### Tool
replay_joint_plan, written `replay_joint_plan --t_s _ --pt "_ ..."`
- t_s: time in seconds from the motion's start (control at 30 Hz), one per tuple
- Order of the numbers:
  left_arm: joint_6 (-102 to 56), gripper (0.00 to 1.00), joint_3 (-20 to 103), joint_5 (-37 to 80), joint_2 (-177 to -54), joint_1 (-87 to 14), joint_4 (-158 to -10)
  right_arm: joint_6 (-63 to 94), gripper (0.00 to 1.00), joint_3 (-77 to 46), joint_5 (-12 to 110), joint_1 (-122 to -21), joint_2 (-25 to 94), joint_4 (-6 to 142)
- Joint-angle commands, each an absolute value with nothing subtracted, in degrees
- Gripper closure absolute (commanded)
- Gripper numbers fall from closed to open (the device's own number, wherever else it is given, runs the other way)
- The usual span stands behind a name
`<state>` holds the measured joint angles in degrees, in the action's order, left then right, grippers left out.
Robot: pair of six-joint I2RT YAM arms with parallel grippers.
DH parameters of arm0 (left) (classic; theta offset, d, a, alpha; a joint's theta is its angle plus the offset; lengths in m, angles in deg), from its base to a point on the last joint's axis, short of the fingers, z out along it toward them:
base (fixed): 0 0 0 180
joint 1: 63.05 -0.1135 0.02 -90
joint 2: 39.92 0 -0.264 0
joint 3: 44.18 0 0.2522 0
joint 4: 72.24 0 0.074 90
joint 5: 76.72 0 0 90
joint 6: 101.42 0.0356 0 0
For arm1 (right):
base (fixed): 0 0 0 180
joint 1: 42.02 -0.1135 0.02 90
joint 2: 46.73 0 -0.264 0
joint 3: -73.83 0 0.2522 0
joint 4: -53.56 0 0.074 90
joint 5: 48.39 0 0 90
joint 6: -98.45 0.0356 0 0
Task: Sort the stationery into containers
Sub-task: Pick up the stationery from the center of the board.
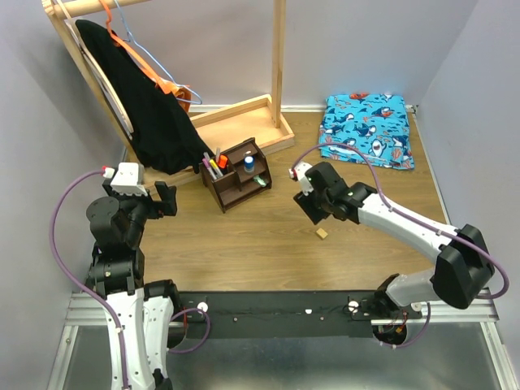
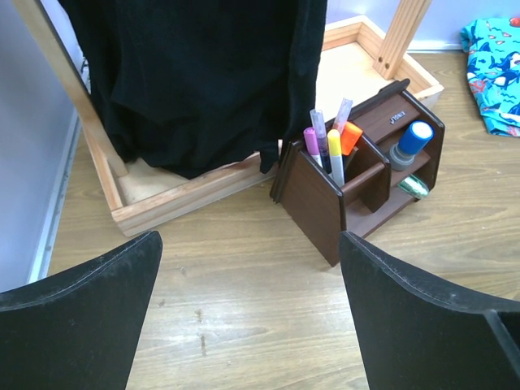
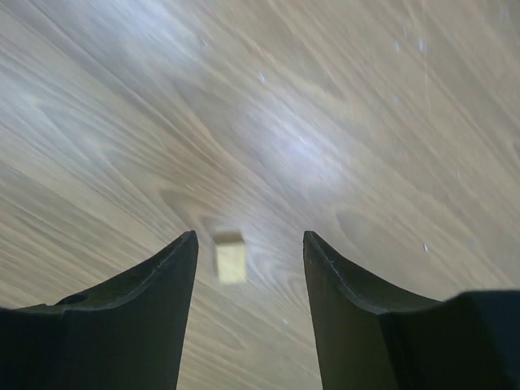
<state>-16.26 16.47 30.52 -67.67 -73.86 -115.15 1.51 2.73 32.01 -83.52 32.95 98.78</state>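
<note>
Right gripper [image 3: 249, 237] is part open and still opening, nothing gripped; the tan eraser cube [image 3: 230, 258] is seen on the table [image 1: 244, 252] between its fingers [image 3: 138, 317], toward the near edge. Left gripper [image 2: 250, 240] is spread wide by the left edge. Pens [image 2: 329, 146] are stood in the organiser [image 2: 313, 203], nearer the far edge.

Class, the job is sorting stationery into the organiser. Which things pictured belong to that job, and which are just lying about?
Job: dark brown organiser; pens standing in it; blue-topped tube; mint highlighter; tan eraser cube, not yet in it.
Lying about: black garment; orange hanger; wooden rack; shark-print cloth.
</note>
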Motion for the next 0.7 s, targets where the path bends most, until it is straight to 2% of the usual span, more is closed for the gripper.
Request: replay_joint_plan --t_s 0.0,0.17,0.67 --pt "-17.48 0.01 15.72 32.62 -68.48 -74.21 -113.34 -1.13 0.38 5.4 33.8 -79.21 31.4 103.27" --pt "-17.4 0.01 16.77 33.23 -69.89 -74.12 -112.99 -7.36 0.36 6.97 32.29 -76.56 32.11 104.93" --pt "-17.48 0.01 16.95 32.88 -71.03 -74.12 -112.81 -11.15 0.39 6.11 46.45 -76.21 39.3 107.84"
